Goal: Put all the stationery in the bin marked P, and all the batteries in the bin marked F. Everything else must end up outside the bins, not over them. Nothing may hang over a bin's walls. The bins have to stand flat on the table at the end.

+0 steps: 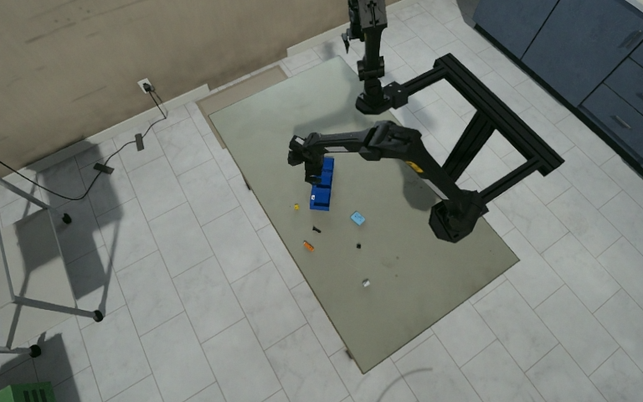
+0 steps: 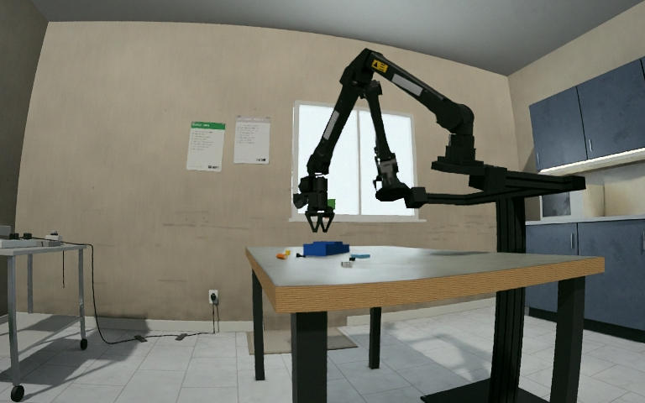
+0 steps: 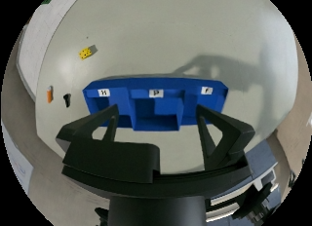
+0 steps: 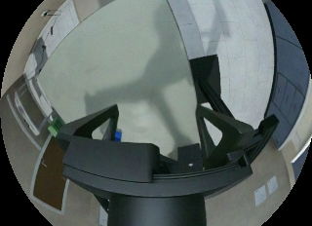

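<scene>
A row of three joined blue bins (image 1: pixel 322 187) stands on the table, and all look empty in the left wrist view (image 3: pixel 156 105). The middle label (image 3: pixel 155 93) reads P; the left one reads H and the right one F. My left gripper (image 1: pixel 310 172) is open and empty, hanging above the row; it also shows in the exterior view (image 2: pixel 319 225) and its wrist view (image 3: pixel 159 135). My right gripper (image 1: pixel 346 40) is open and empty, raised high at the table's far end (image 4: pixel 159 125). Loose on the table are a yellow piece (image 1: pixel 295 206), a black piece (image 1: pixel 316 229) and an orange piece (image 1: pixel 308 245).
A light blue flat item (image 1: pixel 357 218), a tiny black item (image 1: pixel 358 245) and a small silver item (image 1: pixel 365 282) lie on the table away from the bins. The black frame (image 1: pixel 494 119) carrying both arms stands along one side of the table.
</scene>
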Tool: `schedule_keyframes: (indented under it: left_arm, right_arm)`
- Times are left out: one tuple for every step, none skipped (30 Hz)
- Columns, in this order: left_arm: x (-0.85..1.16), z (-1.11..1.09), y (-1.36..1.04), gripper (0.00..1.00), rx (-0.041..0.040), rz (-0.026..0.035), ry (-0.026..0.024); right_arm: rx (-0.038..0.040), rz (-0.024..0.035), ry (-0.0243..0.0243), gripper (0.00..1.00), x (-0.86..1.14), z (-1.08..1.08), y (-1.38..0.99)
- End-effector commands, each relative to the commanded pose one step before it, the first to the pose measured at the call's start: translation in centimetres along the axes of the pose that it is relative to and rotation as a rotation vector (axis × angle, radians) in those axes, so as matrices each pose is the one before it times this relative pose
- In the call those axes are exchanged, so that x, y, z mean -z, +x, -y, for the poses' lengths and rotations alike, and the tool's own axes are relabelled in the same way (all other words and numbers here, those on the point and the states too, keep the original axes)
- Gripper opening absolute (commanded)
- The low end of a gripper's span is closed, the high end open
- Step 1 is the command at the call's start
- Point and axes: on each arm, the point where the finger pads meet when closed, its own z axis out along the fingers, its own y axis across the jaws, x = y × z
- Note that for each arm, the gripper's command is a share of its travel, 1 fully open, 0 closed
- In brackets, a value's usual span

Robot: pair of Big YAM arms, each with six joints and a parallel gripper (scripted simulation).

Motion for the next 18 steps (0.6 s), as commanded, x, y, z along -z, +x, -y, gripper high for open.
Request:
schedule_keyframes:
  left_arm:
    - [-0.575, 0.075, 0.381, 1.00, -0.01092, -0.00990, -0.00859]
    - [-0.443, -0.075, 0.381, 1.00, -0.00154, -0.00745, -0.00317]
    - [0.000, 0.000, 0.000, 1.00, 0.00000, 0.00000, 0.00000]
    - [0.000, 0.000, 0.000, 1.00, 0.00000, 0.00000, 0.00000]
    - [1.329, 0.019, -0.688, 1.00, 0.00447, 0.02127, 0.00926]
    - [0.310, 0.017, -0.195, 1.00, 0.00127, 0.00601, 0.00263]
    - [0.159, 0.329, -0.889, 1.00, 0.00803, 0.01279, 0.00760]
    - [-0.001, -0.004, 0.008, 1.00, 0.00000, -0.00001, 0.00000]
    - [-0.001, -0.004, 0.008, 1.00, 0.00000, -0.00001, 0.00000]
    - [-0.001, -0.004, 0.008, 1.00, 0.00000, -0.00001, 0.00000]
    - [-0.001, -0.004, 0.008, 1.00, 0.00000, -0.00001, 0.00000]
    - [-0.001, -0.004, 0.008, 1.00, 0.00000, -0.00001, 0.00000]
    - [-0.001, -0.004, 0.008, 1.00, 0.00000, -0.00001, 0.00000]
    - [-0.001, -0.004, 0.008, 1.00, 0.00000, -0.00001, 0.00000]
    - [-0.001, -0.004, 0.008, 1.00, 0.00000, -0.00001, 0.00000]
    - [-0.001, -0.004, 0.008, 1.00, 0.00000, -0.00001, 0.00000]
    - [-0.001, -0.004, 0.008, 1.00, 0.00000, -0.00001, 0.00000]
    - [0.661, -0.232, 0.202, 1.00, -0.00336, 0.00899, 0.00203]
  right_arm:
    - [-0.01530, 0.03562, 0.00608, 1.00, 1.632, 0.377, -2.377]
    - [0.00000, 0.00000, 0.00000, 1.00, 0.000, 0.000, 0.000]
    - [0.00000, 0.00000, 0.00000, 1.00, 0.000, 0.000, 0.000]
    - [0.00000, 0.00000, 0.00000, 1.00, 0.000, 0.000, 0.000]
    - [0.00000, 0.00000, 0.00000, 1.00, 0.000, 0.000, 0.000]
    - [0.00000, 0.00000, 0.00000, 1.00, 0.000, 0.000, 0.000]
    - [0.00000, 0.00000, 0.00000, 1.00, 0.000, 0.000, 0.000]
    - [0.00000, 0.00000, 0.00000, 1.00, 0.000, 0.000, 0.000]
    - [0.00000, 0.00000, 0.00000, 1.00, 0.000, 0.000, 0.000]
    - [0.00000, 0.00000, 0.00000, 1.00, 0.000, 0.000, 0.000]
    - [0.00000, 0.00000, 0.00000, 1.00, 0.000, 0.000, 0.000]
    - [0.00000, 0.00000, 0.00000, 1.00, 0.000, 0.000, 0.000]
    - [0.00000, 0.00000, 0.00000, 1.00, 0.000, 0.000, 0.000]
    - [0.00000, 0.00000, 0.00000, 1.00, 0.000, 0.000, 0.000]
    - [0.00000, 0.00000, 0.00000, 1.00, 0.000, 0.000, 0.000]
    - [0.00000, 0.00000, 0.00000, 1.00, 0.000, 0.000, 0.000]
    - [0.00000, 0.00000, 0.00000, 1.00, 0.000, 0.000, 0.000]
    - [0.00000, 0.00000, 0.00000, 1.00, 0.000, 0.000, 0.000]
